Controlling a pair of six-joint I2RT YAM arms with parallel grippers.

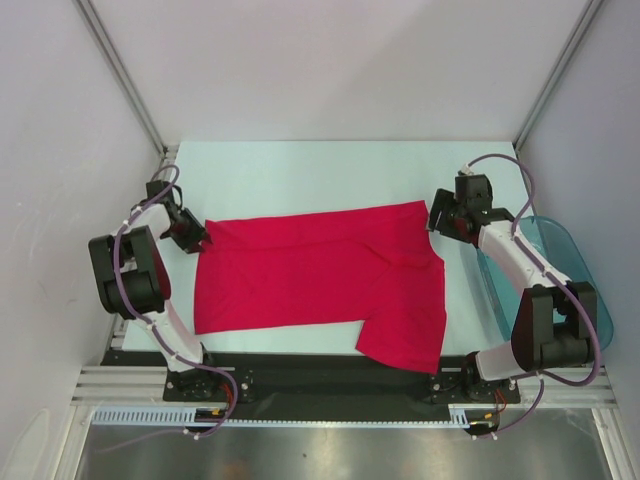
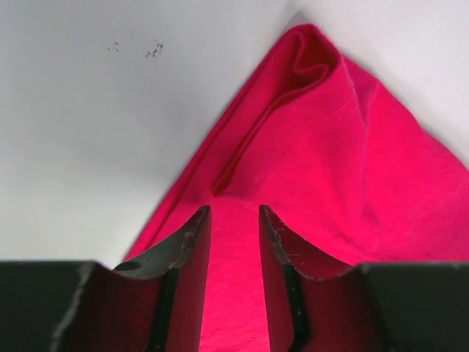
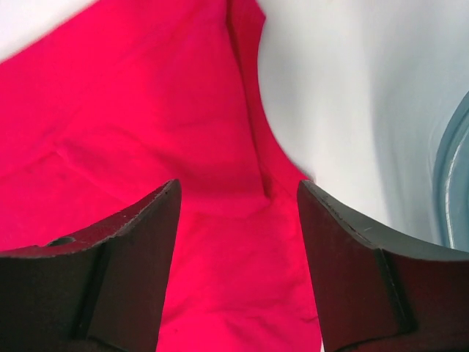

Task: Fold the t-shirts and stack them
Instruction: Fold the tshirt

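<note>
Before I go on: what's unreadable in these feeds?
- Left gripper: whether it holds the t-shirt. Left wrist shows cloth between the fingers, contact unclear; top view too small.
- Bin contents: right arm covers it in top view; right wrist shows only its rim.
- Layers under the t-shirt: hidden by its own cloth.

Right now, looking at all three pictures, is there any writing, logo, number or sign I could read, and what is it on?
None: no readable text in any view.
The red t-shirt is plain, with no print or tag showing.
The teal bin shows no label.
The dark specks on the table are too small to read as characters.
</note>
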